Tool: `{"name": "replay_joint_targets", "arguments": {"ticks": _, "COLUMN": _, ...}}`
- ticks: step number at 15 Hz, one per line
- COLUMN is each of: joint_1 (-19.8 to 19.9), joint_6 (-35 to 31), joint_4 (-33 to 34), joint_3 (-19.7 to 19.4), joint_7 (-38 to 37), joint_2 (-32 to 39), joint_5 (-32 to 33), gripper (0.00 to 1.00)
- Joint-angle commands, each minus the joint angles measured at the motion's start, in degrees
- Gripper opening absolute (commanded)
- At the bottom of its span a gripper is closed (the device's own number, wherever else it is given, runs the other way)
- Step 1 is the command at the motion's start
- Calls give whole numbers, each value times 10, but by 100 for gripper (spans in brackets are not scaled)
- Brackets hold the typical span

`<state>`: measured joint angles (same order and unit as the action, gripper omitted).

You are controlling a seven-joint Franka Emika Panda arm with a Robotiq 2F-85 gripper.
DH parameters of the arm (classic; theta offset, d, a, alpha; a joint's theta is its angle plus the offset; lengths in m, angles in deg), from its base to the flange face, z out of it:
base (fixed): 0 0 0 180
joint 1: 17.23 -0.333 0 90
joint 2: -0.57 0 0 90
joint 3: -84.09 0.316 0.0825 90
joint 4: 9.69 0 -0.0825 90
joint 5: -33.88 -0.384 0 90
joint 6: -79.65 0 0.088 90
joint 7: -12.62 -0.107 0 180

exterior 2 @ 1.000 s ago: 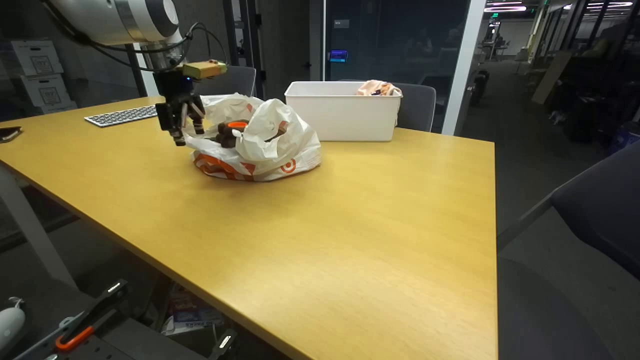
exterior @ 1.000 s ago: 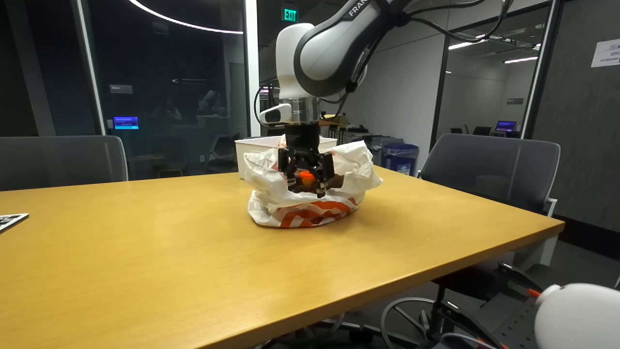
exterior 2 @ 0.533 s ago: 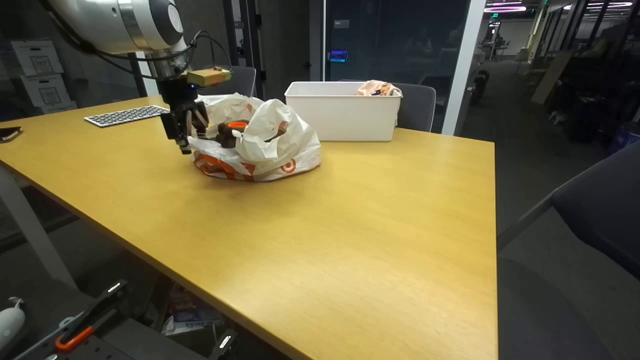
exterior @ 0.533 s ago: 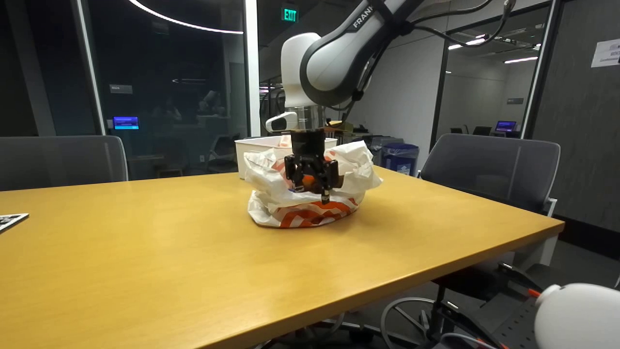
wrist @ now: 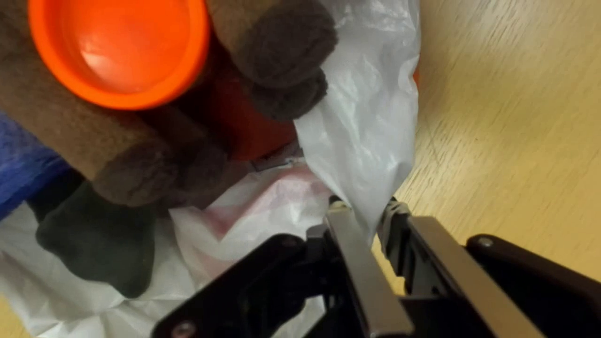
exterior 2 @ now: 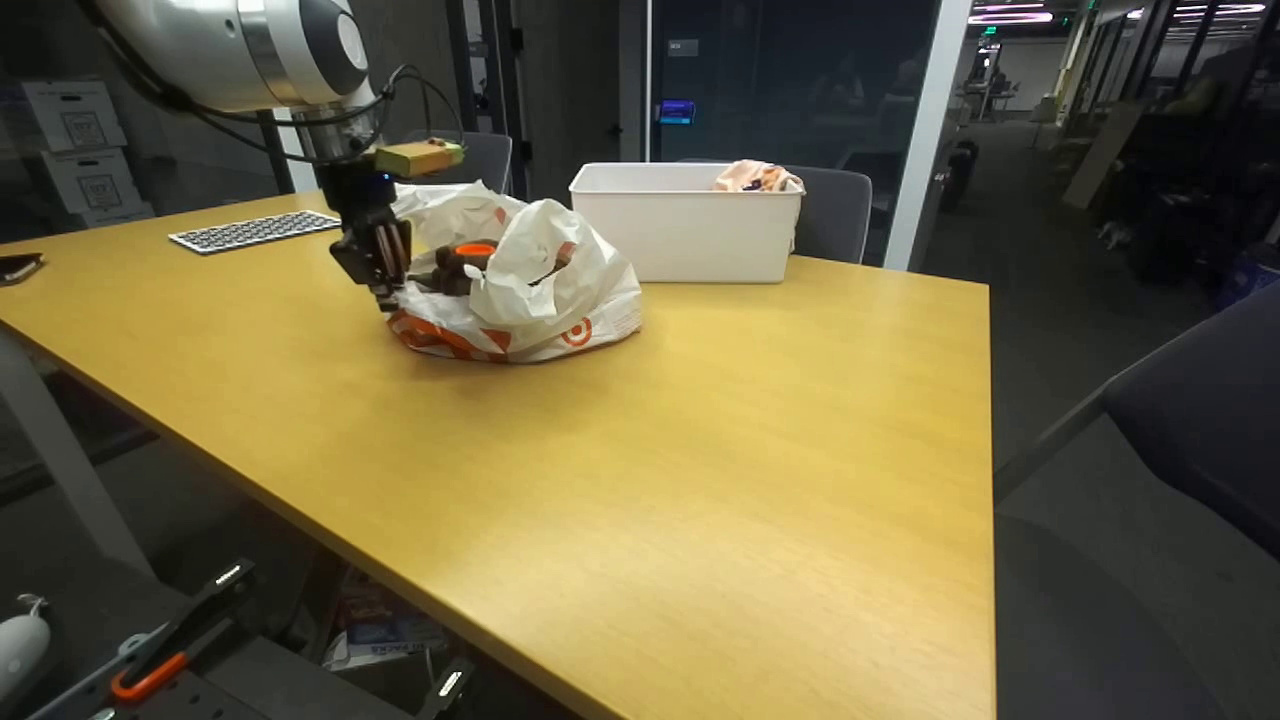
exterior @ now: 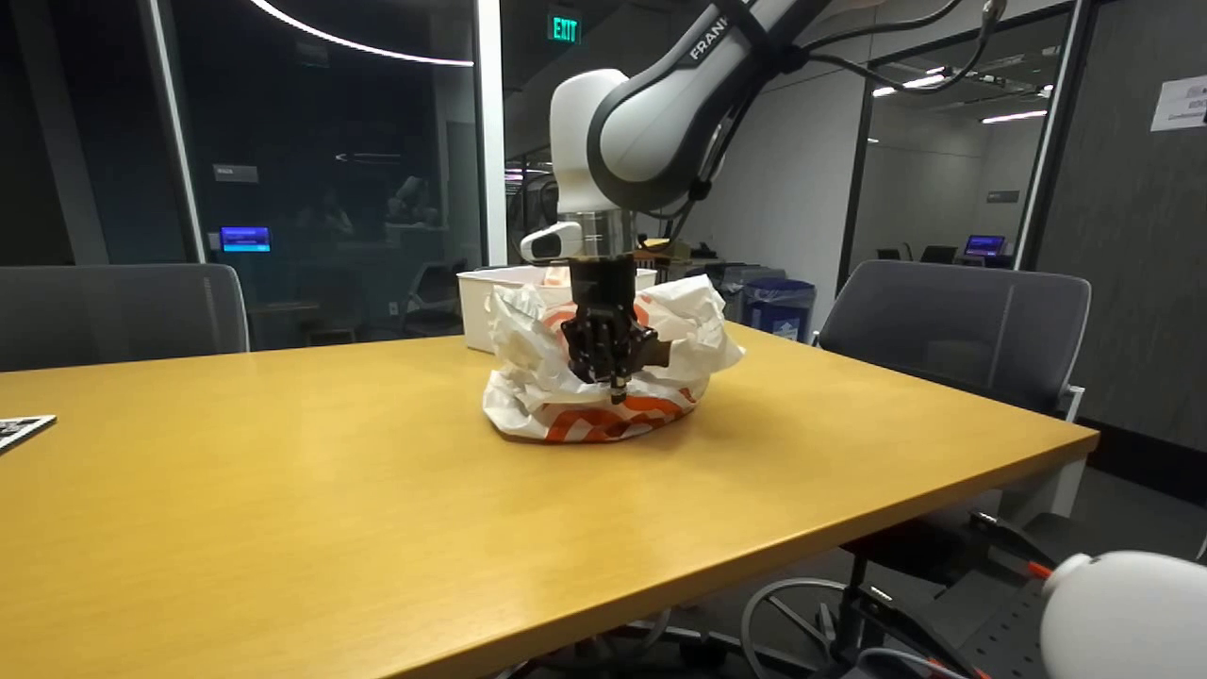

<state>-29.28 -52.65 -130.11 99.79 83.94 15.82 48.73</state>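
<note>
"As the plastic bag (exterior 2: 560, 300) sits gaping near the white bin (exterior 2: 690, 235), your gripper (wrist: 367, 211) clamps the bag's rim (wrist: 364, 164) on the side away from the bin."
"You're likely at the grasping step, then; your next move presumably calls for gentle, even tension."

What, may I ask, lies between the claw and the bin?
The bag and its contents lie between the claw and the bin; both exterior views show this.

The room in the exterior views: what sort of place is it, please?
Probably an office meeting room, judging by the large table, the mesh-backed chair at its edge and the lit exit sign.
</note>
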Motion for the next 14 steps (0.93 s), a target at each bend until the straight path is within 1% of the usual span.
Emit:
{"name": "replay_joint_targets", "arguments": {"ticks": 1, "joint_1": 5, "joint_6": -18, "joint_4": -9, "joint_3": -1, "joint_7": 5, "joint_2": -8, "joint_5": -7, "gripper": 6}}
{"name": "replay_joint_targets", "arguments": {"ticks": 2, "joint_1": 6, "joint_6": -20, "joint_4": -10, "joint_3": -1, "joint_7": 6, "joint_2": -8, "joint_5": -8, "gripper": 3}}
{"name": "replay_joint_targets", "arguments": {"ticks": 3, "joint_1": 7, "joint_6": -20, "joint_4": -10, "joint_3": -1, "joint_7": 7, "joint_2": -9, "joint_5": -10, "gripper": 4}}
{"name": "replay_joint_targets", "arguments": {"ticks": 4, "joint_1": 8, "joint_6": -21, "joint_4": -11, "joint_3": -1, "joint_7": 7, "joint_2": -9, "joint_5": -11, "gripper": 7}}
{"name": "replay_joint_targets", "arguments": {"ticks": 5, "joint_1": 9, "joint_6": -19, "joint_4": -12, "joint_3": 0, "joint_7": 8, "joint_2": -11, "joint_5": -14, "gripper": 6}}
{"name": "replay_joint_targets", "arguments": {"ticks": 6, "joint_1": 9, "joint_6": -18, "joint_4": -14, "joint_3": -1, "joint_7": 3, "joint_2": -17, "joint_5": -13, "gripper": 9}}
{"name": "replay_joint_targets", "arguments": {"ticks": 7, "joint_1": 9, "joint_6": -15, "joint_4": -16, "joint_3": -2, "joint_7": 0, "joint_2": -24, "joint_5": -11, "gripper": 8}}
{"name": "replay_joint_targets", "arguments": {"ticks": 10, "joint_1": 10, "joint_6": -10, "joint_4": -28, "joint_3": -5, "joint_7": -19, "joint_2": -62, "joint_5": -10, "gripper": 10}}
{"name": "replay_joint_targets", "arguments": {"ticks": 13, "joint_1": 6, "joint_6": -14, "joint_4": -40, "joint_3": -11, "joint_7": -51, "joint_2": -104, "joint_5": 2, "gripper": 7}}
{"name": "replay_joint_targets", "arguments": {"ticks": 14, "joint_1": 4, "joint_6": -14, "joint_4": -43, "joint_3": -12, "joint_7": -60, "joint_2": -118, "joint_5": 8, "gripper": 9}}
